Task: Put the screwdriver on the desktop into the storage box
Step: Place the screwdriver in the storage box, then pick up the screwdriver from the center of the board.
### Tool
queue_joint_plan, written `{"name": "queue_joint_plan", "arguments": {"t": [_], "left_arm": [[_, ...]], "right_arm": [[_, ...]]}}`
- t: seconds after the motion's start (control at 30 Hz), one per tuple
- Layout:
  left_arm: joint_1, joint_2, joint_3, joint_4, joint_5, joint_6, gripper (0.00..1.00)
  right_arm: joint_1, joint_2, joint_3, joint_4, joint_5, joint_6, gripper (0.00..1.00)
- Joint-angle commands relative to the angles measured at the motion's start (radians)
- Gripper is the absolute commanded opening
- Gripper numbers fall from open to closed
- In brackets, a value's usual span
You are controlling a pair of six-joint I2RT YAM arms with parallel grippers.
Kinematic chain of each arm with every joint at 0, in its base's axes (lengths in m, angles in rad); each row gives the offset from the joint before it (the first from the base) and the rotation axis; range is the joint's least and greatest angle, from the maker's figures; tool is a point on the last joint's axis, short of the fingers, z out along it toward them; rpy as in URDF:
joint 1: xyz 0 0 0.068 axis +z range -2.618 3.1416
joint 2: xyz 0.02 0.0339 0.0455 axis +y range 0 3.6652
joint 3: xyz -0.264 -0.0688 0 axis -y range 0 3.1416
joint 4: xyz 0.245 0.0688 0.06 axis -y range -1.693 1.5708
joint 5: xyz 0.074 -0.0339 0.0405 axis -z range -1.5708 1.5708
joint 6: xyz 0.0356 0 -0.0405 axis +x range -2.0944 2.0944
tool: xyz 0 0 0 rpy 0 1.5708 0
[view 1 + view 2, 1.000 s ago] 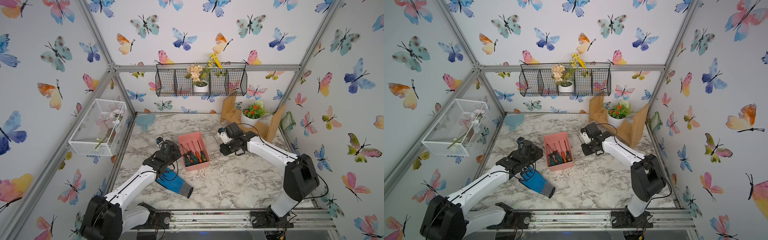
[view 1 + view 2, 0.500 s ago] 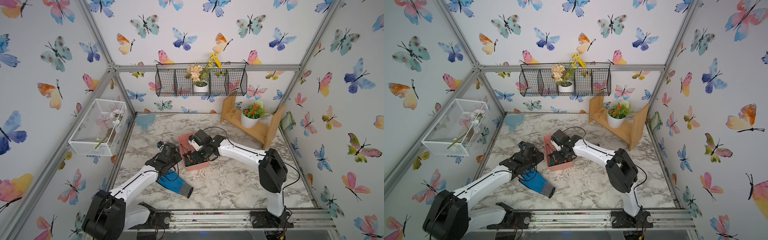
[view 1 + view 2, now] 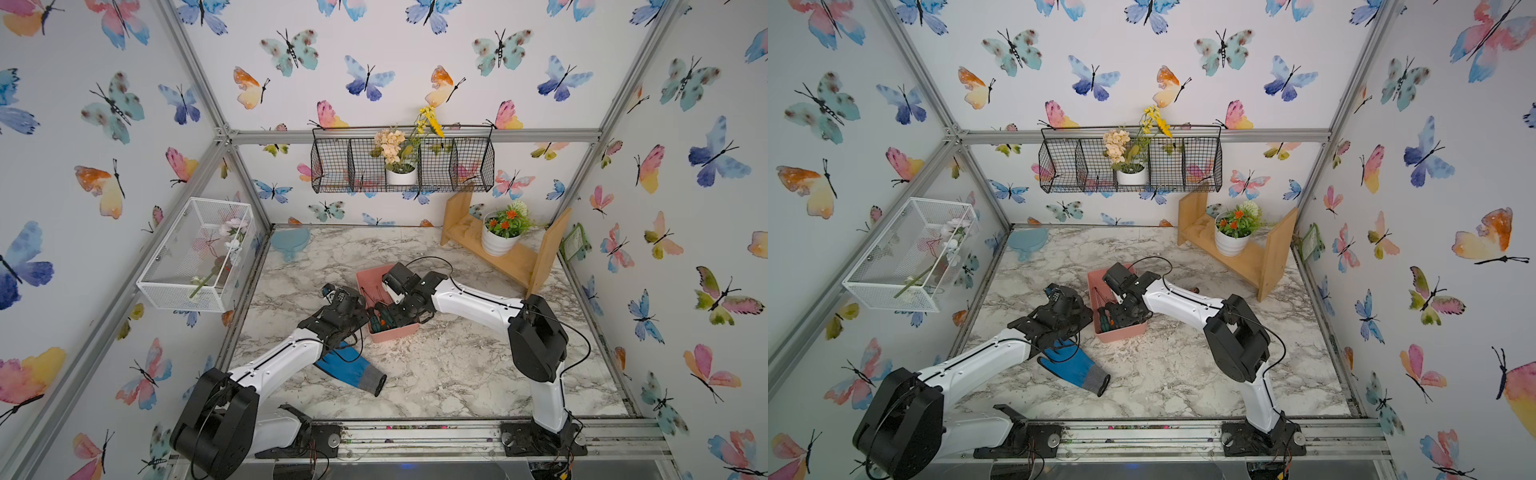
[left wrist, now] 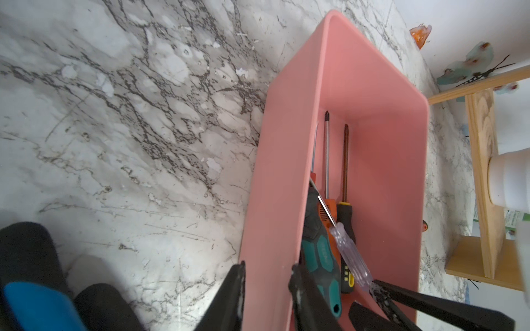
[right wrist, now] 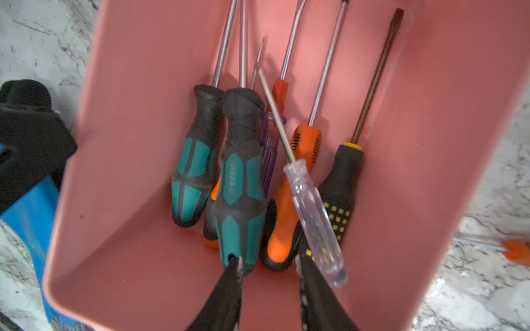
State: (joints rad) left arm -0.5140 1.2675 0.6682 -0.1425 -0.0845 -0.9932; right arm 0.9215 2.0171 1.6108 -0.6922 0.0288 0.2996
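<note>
Storage box [image 3: 395, 332] on desktop [image 3: 449, 374] in both top views, left wrist view, left gripper [image 4: 268, 265] astride the box's side wall, right wrist view, right gripper [image 5: 268, 258] with fingers apart, clear screwdriver [image 5: 315, 217] lying loose in the box just beside one fingertip, on other screwdrivers [image 5: 241, 177]

Bright, even, soft shadows – top views bend at edges; storage box [image 5: 129, 172] motion-blurred in right wrist cam.
</note>
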Motion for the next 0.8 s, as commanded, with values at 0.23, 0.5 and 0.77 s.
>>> {"name": "queue_joint_plan", "arguments": {"t": [0.23, 0.5, 0.77], "left_arm": [[-0.019, 0.038, 0.019, -0.022, 0.002, 0.027, 0.22], [-0.018, 0.042, 0.019, -0.017, 0.000, 0.044, 0.19], [-0.021, 0.011, 0.006, -0.023, 0.002, 0.053, 0.23]], "right_arm": [[-0.033, -0.192, -0.118, 0.122, 0.138, -0.076, 0.55], [-0.346, -0.246, -0.268, 0.214, 0.056, -0.129, 0.63], [-0.405, 0.002, -0.078, 0.155, 0.137, -0.109, 0.50]]}}
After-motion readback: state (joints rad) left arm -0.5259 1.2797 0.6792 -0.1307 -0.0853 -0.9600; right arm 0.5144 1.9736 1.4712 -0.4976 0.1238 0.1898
